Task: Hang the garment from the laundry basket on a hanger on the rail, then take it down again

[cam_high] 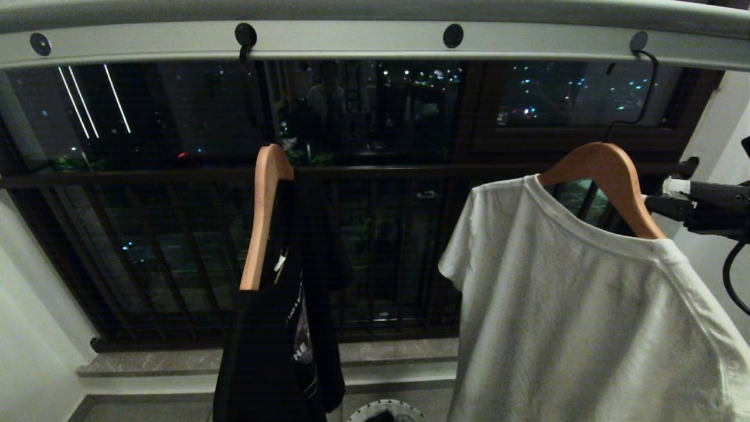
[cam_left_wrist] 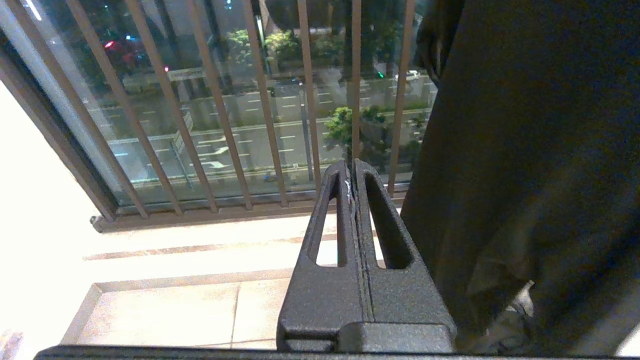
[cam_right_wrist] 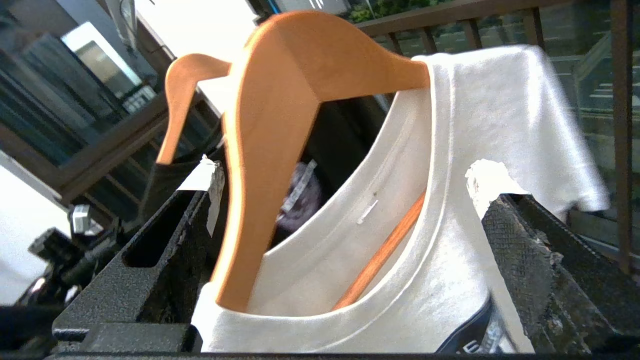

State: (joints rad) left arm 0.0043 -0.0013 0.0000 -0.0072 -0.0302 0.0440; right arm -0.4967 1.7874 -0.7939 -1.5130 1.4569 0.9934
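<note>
my right gripper [cam_right_wrist: 345, 200] gapes around the stiff hanger [cam_right_wrist: 265, 150]; white shirt [cam_right_wrist: 450, 150] looks limp, so grip wood.

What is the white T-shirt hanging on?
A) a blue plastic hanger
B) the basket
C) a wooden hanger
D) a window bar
C: the white T-shirt drapes over a wooden hanger whose black hook sits in a hole of the pale rail.

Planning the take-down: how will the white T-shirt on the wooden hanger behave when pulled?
The white T-shirt is probably floppy and light, since it drapes in soft folds. It may slide off the smooth hanger, which will likely swing on its thin hook.
</note>
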